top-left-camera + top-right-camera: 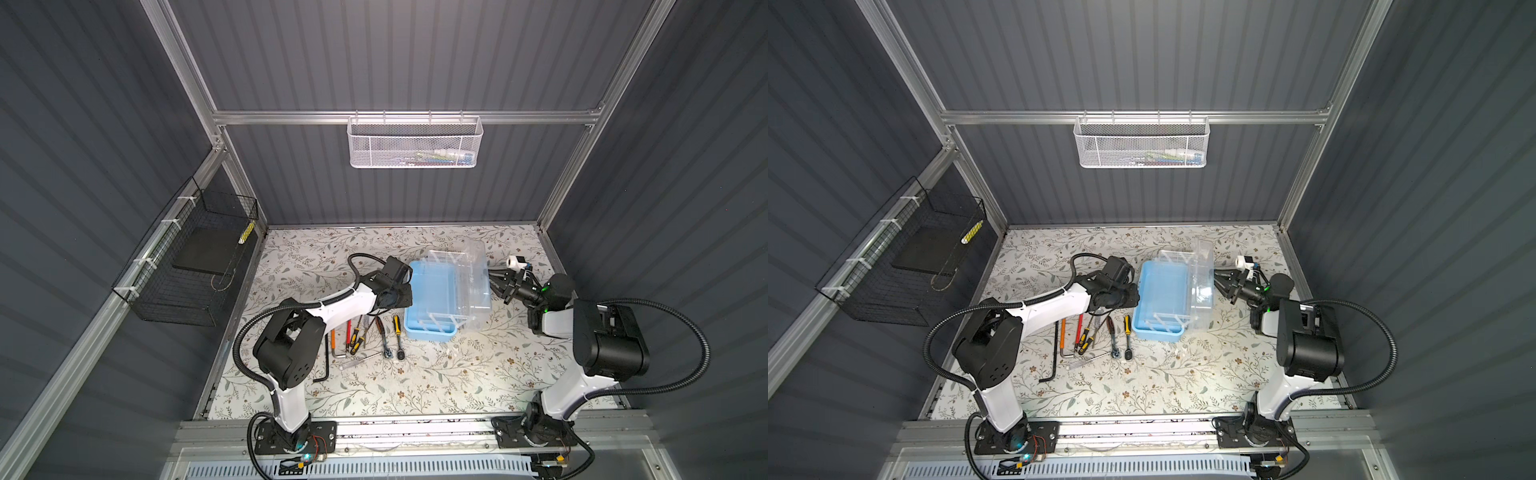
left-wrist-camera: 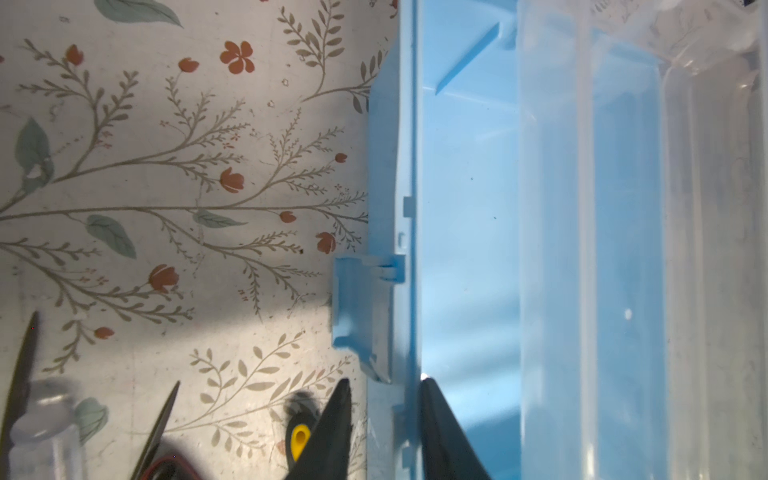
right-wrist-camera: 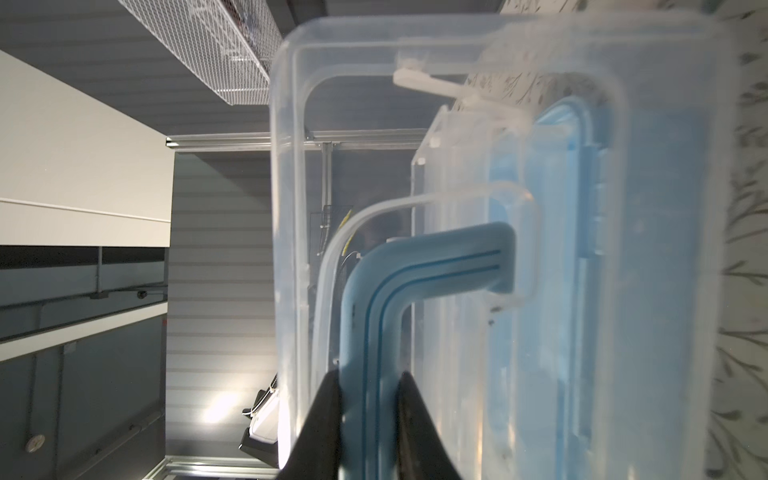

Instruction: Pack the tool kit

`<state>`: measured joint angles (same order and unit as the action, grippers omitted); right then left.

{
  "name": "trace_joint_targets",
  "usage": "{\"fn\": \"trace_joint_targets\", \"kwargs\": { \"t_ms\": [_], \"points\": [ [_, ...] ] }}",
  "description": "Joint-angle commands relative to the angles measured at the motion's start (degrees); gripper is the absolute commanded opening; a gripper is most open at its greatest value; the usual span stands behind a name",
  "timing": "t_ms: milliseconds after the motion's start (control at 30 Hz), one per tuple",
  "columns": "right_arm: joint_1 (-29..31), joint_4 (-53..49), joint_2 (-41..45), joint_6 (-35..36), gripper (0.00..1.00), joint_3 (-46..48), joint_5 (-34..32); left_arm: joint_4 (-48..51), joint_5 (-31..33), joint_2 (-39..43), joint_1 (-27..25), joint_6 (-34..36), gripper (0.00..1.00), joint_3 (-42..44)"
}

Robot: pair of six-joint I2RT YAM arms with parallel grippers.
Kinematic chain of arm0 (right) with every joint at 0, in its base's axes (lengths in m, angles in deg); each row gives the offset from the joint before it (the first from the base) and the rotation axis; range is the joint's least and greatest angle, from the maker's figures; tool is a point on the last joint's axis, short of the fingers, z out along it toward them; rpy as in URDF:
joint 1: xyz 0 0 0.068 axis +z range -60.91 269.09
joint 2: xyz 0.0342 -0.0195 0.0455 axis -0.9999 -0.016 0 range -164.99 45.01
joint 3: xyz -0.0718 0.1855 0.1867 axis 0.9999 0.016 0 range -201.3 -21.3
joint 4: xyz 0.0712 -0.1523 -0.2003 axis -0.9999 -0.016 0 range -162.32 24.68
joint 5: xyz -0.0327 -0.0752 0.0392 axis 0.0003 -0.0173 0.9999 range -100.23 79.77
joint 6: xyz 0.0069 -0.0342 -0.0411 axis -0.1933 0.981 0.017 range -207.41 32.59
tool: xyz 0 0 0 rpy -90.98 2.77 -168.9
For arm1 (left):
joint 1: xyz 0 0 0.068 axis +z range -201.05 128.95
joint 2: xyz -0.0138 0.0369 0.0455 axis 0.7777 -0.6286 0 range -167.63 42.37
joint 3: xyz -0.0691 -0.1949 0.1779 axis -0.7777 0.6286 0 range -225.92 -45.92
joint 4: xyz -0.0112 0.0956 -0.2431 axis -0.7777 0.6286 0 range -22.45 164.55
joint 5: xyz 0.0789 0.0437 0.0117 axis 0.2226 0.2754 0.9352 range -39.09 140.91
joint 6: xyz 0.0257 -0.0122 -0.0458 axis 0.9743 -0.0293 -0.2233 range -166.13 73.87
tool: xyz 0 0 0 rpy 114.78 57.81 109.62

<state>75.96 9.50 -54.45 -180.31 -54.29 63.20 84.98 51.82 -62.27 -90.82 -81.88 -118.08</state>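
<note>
Standing open mid-desk (image 1: 415, 386), the light blue tool kit box (image 1: 428, 286) has its clear lid (image 1: 473, 274) swung upright along the right side. Screwdrivers, ratchets and hex keys (image 1: 397, 328) lie in a row on the desk just beside the box's near left corner. In both top views the left jaws are hidden beneath the wrist, and the left arm cuts off several tool handles. Left jaws: narrow, clamped across the box's left wall, one finger inside, one outside. Right jaws: narrow, gripping the blue handle (image 3: 415, 266) on the raised lid.
</note>
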Motion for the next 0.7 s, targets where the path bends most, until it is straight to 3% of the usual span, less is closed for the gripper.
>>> {"fn": "trace_joint_targets", "kwargs": {
  "t_ms": [0, 167, 233, 300, 333, 400, 467, 567, 667],
  "points": [
    [-2.5, -9.0, -0.9, 7.5, 0.10, -0.1, 0.3, 4.2, 3.1, -1.4, 0.9, -0.2, 0.29, -0.6],
    [-4.5, -28.7, -0.1, 21.6, 0.13, -2.4, -1.0, 3.8, 2.6, -1.5, 0.7, 0.1, 0.30, -0.8],
    [-5.7, -50.0, 2.6, 35.5, 0.17, -5.9, -4.1, 3.5, 2.4, -1.4, 0.7, 0.2, 0.29, -0.7],
    [-6.0, -74.3, 5.2, 51.5, 0.34, -12.0, -12.7, 3.1, 2.1, -1.4, 0.7, 0.2, 0.29, -0.5],
    [-6.1, -81.9, 5.8, 56.5, 0.39, -15.0, -16.6, 2.6, 1.7, -1.3, 0.7, 0.2, 0.29, -0.4],
    [-6.7, -84.7, 6.2, 57.6, 0.46, -17.0, -17.2, 1.6, 0.8, -1.4, 0.7, 0.2, 0.30, -0.3],
    [-7.0, -86.3, 7.0, 58.1, 0.59, -18.2, -19.0, 0.7, 0.0, -1.6, 0.6, 0.2, 0.30, -0.3],
    [-7.0, -91.4, 7.8, 60.6, 0.61, -20.8, -24.1, -0.7, -1.3, -1.4, 0.5, -0.2, 0.30, 0.1],
    [-7.0, -95.5, 9.2, 62.8, 0.76, -22.9, -27.7, -1.8, -2.5, -1.5, 0.4, -0.3, 0.30, 0.1]
  ]
}}
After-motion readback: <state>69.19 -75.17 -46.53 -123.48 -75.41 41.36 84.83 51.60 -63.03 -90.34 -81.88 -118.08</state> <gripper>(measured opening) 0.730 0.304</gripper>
